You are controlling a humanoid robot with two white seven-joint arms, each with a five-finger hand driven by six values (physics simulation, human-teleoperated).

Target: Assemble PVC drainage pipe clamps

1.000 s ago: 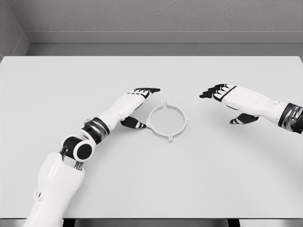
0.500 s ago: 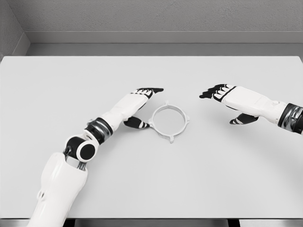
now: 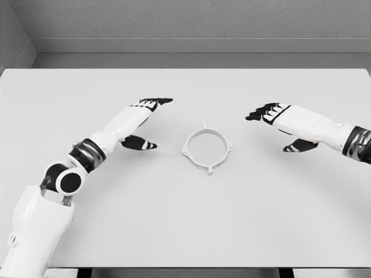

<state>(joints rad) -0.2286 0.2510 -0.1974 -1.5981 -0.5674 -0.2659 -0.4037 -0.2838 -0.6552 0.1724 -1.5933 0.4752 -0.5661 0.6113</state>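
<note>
The clamp ring [image 3: 206, 149] lies flat on the white table [image 3: 185, 231], a little above the middle of the surface and roughly midway between the two hands, touching neither. It is a pale circular hoop with small tabs sticking out at its upper, right, lower and left edges (being round, it has no true long axis, so the tabs are the only thing that gives it an orientation). The left hand [image 3: 134, 121] sits to the ring's left and slightly farther from the robot, its fingers extended and pointing toward the upper right, its thumb held apart below them and aimed at the ring; it holds nothing. The right hand [image 3: 278, 119] hovers to the ring's right, also farther back on the table, fingers stretched leftward and loosely spread, thumb hanging beneath, likewise holding nothing. Judged by the gaps, the left thumb tip is the nearest part of either hand to the ring, though both are clearly apart from it. No second clamp piece is visible on the table, so the likely next move is for both hands to draw outward, away from the ring.
</note>
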